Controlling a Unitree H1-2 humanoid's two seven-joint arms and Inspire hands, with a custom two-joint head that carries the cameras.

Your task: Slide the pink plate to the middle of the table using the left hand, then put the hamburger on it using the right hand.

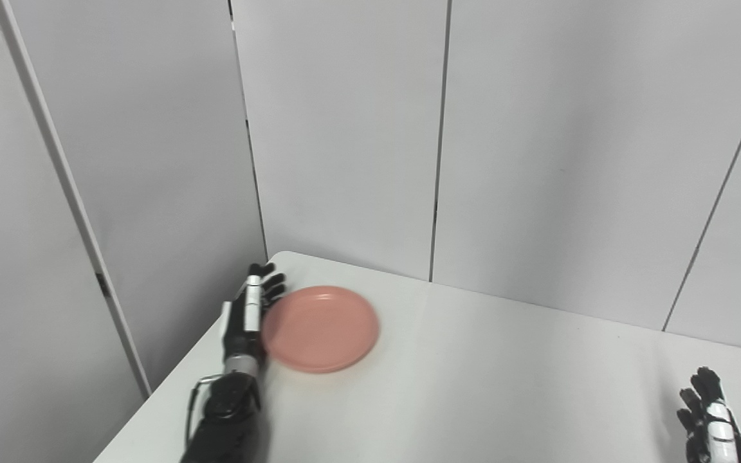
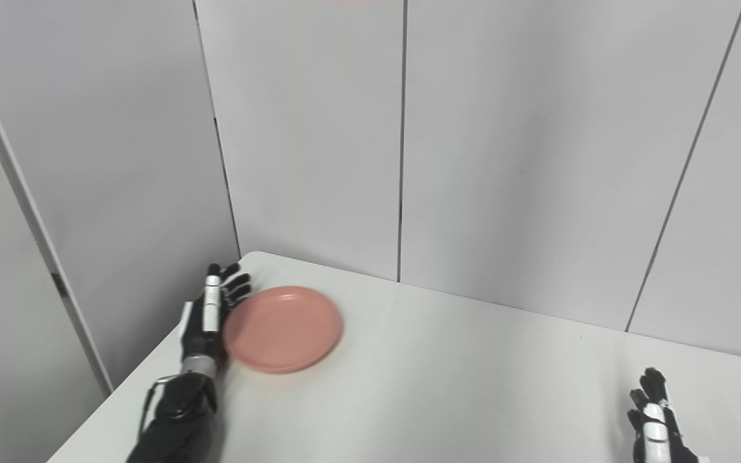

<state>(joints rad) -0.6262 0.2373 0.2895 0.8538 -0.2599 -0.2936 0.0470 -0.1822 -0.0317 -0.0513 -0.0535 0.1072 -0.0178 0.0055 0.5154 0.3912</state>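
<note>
Pink plate (image 1: 321, 328): round, shallow, raised rim, salmon-pink, nothing on it.
Pose: flat, right way up, on the white table (image 1: 486, 386).
Place: near the table's far-left corner, well left of its middle.
Edges: slightly blurred on the left rim.
Hamburger: not in view.

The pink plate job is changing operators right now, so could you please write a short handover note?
Left robot hand: open, flat against the left rim of the pink plate, holding nothing.
Right robot hand: open, resting at the table's near right, empty.
Plate sits near the table's far left corner, not yet in the middle.
No hamburger is in either view.
Left to do: finish the slide, then find and place the hamburger.
</note>
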